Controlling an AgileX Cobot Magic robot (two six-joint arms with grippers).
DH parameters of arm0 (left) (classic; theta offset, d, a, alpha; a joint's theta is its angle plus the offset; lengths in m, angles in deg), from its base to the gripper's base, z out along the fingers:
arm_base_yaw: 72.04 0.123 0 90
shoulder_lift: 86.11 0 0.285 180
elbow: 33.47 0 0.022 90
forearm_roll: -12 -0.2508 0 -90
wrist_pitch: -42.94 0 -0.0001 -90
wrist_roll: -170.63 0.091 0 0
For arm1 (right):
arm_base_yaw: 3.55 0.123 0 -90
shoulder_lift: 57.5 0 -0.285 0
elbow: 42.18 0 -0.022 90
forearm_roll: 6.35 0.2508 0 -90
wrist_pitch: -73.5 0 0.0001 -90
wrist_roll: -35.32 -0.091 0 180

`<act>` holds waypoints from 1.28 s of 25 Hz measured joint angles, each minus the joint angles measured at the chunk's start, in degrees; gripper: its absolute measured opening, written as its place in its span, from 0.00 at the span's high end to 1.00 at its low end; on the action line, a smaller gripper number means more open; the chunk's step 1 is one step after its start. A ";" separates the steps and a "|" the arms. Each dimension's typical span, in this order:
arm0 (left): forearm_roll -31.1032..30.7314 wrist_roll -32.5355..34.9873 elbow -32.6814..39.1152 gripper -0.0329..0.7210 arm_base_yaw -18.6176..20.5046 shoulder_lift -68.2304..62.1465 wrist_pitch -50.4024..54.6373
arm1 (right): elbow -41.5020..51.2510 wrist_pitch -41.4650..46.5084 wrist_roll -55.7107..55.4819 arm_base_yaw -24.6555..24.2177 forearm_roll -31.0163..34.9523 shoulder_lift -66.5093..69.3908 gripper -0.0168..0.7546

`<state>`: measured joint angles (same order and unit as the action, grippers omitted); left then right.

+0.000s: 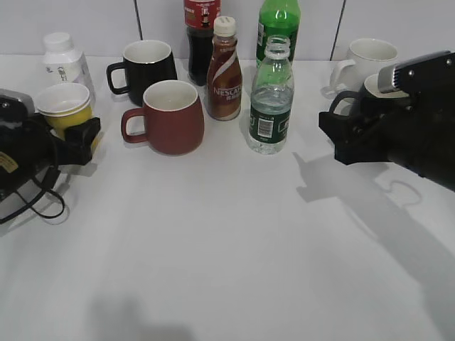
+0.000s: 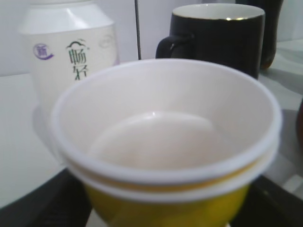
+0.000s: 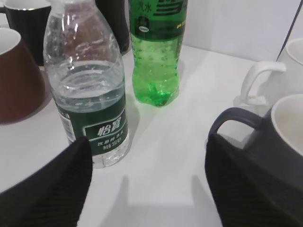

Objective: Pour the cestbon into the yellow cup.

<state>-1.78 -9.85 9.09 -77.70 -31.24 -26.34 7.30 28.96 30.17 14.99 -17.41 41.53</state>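
The cestbon (image 1: 271, 99), a small clear bottle with a dark green label and no cap, stands upright mid-table; it also shows at the left of the right wrist view (image 3: 87, 94). My right gripper (image 1: 334, 138) is open and empty to its right, apart from it, with its jaws (image 3: 149, 175) over bare table. The yellow cup (image 1: 65, 110) stands at the far left and fills the left wrist view (image 2: 165, 142), white and empty inside. My left gripper (image 1: 71, 133) is open, with a black finger on each side of the cup's base (image 2: 168, 215).
A dark red mug (image 1: 170, 117), a black mug (image 1: 146, 64), a Nescafe bottle (image 1: 224, 74), a green soda bottle (image 1: 279, 25) and a cola bottle (image 1: 200, 28) crowd the back. A white jar (image 1: 62, 60) stands behind the cup. A dark mug (image 3: 279, 137) and a white mug (image 1: 370, 60) are beside my right gripper.
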 joint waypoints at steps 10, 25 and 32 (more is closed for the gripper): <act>-0.72 0.00 -2.52 0.27 0.00 -2.99 0.05 | 0.00 -0.43 0.00 0.00 -0.37 0.08 0.26; -2.14 0.01 1.38 0.44 0.00 -0.89 -0.75 | -1.29 -4.28 -0.05 0.00 -5.45 3.08 0.26; -3.38 0.01 10.41 0.45 0.00 7.96 -0.26 | -5.35 -6.14 -1.29 0.00 -11.36 9.58 0.19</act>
<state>-5.16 -9.84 19.51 -77.70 -23.28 -26.60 1.95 22.82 28.88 14.99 -28.76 51.11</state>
